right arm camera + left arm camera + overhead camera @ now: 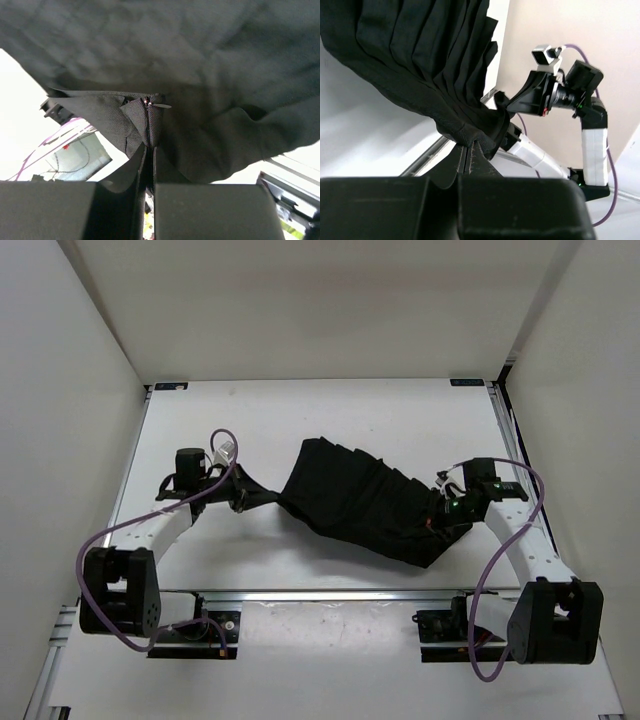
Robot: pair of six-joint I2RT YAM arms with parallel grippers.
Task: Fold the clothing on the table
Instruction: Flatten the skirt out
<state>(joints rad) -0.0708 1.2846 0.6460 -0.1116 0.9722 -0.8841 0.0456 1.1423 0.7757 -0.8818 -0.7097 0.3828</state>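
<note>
The black clothing (365, 498) hangs stretched between both arms over the white table (300, 420), falling in long pleats. My left gripper (240, 495) is shut on its left edge; in the left wrist view the cloth (420, 60) bunches right at the pinched fingertips (468, 146). My right gripper (448, 508) is shut on the right end. In the right wrist view a folded corner of the clothing (210, 75) with a small zipper pull (159, 104) sits clamped at the gripper (150, 146).
White walls surround the table on three sides. An aluminium rail (330, 595) runs along the front edge, with both arm bases in front of it. Purple cables (110, 540) loop off each arm. The right arm (560, 95) shows beyond the cloth in the left wrist view.
</note>
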